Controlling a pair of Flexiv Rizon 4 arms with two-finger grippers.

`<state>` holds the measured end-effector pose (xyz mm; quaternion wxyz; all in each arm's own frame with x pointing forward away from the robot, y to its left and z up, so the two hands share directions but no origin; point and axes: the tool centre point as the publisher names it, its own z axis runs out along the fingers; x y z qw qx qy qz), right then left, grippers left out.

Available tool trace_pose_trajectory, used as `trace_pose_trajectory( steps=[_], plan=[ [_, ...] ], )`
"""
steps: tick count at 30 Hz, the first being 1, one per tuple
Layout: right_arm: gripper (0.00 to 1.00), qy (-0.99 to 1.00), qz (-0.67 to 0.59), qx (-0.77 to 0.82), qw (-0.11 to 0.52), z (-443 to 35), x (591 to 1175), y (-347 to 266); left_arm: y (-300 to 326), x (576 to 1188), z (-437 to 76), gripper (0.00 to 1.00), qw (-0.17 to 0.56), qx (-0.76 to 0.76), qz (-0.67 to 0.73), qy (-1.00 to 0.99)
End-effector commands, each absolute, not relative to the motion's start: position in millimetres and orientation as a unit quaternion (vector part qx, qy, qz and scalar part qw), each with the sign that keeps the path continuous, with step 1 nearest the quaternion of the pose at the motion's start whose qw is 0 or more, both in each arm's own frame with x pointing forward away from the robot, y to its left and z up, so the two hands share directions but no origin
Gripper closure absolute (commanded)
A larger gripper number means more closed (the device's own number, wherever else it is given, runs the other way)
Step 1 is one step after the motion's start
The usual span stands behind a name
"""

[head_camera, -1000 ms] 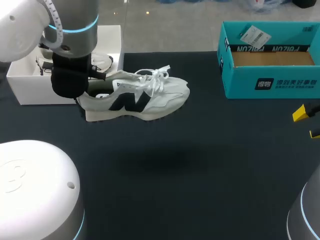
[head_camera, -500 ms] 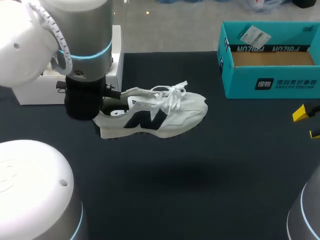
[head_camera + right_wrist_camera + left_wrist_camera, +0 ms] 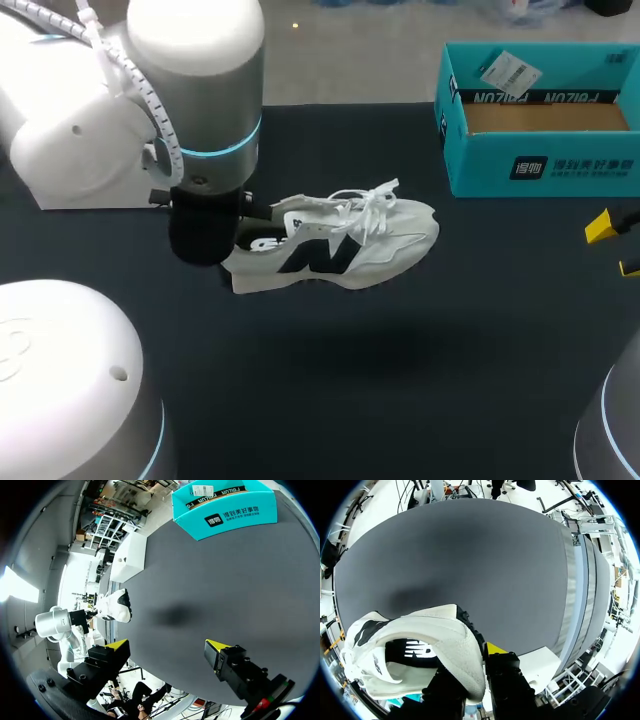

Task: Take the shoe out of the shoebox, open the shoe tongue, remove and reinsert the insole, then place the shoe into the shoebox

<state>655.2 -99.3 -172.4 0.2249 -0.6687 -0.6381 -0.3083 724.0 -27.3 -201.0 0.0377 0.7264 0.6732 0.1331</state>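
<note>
A white sneaker (image 3: pixel 340 245) with a dark side logo and white laces hangs above the dark table, toe pointing right, its shadow on the cloth below. My left gripper (image 3: pixel 470 672) is shut on the shoe's heel (image 3: pixel 465 655), one finger inside the collar and one outside behind it. In the head view the left wrist (image 3: pixel 205 230) hides those fingers. The open teal shoebox (image 3: pixel 540 165) stands at the back right and holds no shoe. My right gripper (image 3: pixel 615 247) waits open at the right edge, far from the sneaker (image 3: pixel 117 607).
A white box (image 3: pixel 129 555) stands at the table's back left, behind my left arm. Dark table cloth (image 3: pixel 400 380) stretches between the shoe and the front edge. The teal shoebox (image 3: pixel 225 512) has a paper tag on its rear flap.
My left arm has carried the sneaker to the right and toward the front, away from the white box. The right gripper has stayed in place.
</note>
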Motion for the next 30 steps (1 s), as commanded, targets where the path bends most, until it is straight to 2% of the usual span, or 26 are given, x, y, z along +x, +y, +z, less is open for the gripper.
trace_pose_trajectory(
  steps=[1, 8, 13, 15, 19, 30],
  plan=[
    [0.00, -0.637, -0.309, -0.669, 0.224, -173.2, 653.6, -99.0, -33.0, 726.8, -214.3, 1.00, 0.030, 0.726, 0.120, 0.676],
    [0.00, -0.637, -0.309, -0.669, 0.224, -173.2, 653.6, -99.0, -42.6, 724.8, -250.4, 1.00, -0.003, 0.725, 0.128, 0.677],
    [0.00, -0.637, -0.309, -0.669, 0.224, -173.2, 653.6, -99.0, -53.7, 725.2, -279.9, 1.00, -0.006, 0.733, 0.137, 0.666],
    [0.00, -0.637, -0.309, -0.669, 0.224, -173.2, 653.6, -99.0, -59.0, 724.4, -292.1, 1.00, 0.015, 0.736, 0.135, 0.663],
    [0.00, -0.637, -0.309, -0.669, 0.224, -173.2, 653.6, -99.0, -67.2, 721.7, -315.5, 1.00, -0.006, 0.750, 0.123, 0.650],
    [0.00, -0.637, -0.309, -0.669, 0.224, -173.2, 653.6, -99.0, -63.3, 720.6, -367.6, 1.00, -0.031, 0.750, 0.114, 0.651]
  ],
)
